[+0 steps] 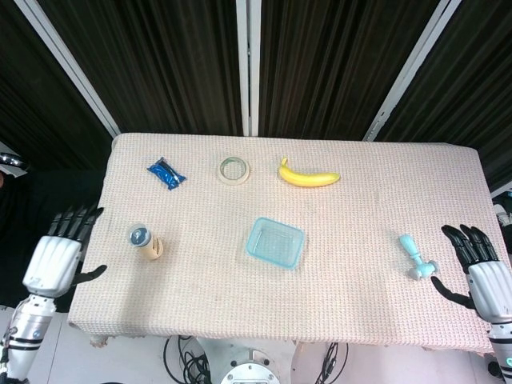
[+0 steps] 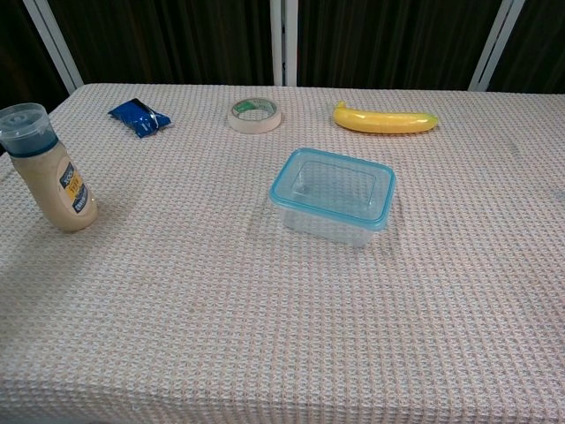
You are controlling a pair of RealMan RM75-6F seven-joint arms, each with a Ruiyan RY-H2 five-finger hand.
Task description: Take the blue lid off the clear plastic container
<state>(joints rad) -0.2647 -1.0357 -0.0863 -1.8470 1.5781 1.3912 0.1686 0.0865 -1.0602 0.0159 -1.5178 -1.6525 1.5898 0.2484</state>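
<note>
Nothing grasped yet: blue lid [image 1: 275, 242] sits on clear container [image 2: 334, 216] mid-surface, long axis left-right; left hand [image 1: 54, 262] and right hand [image 1: 486, 286], fingers spread and released, flank it well apart, about equally far.

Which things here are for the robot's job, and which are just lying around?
For the job: blue lid, clear plastic container.

Just lying around: banana, tape roll, blue packet, sauce bottle, light blue tool.
</note>
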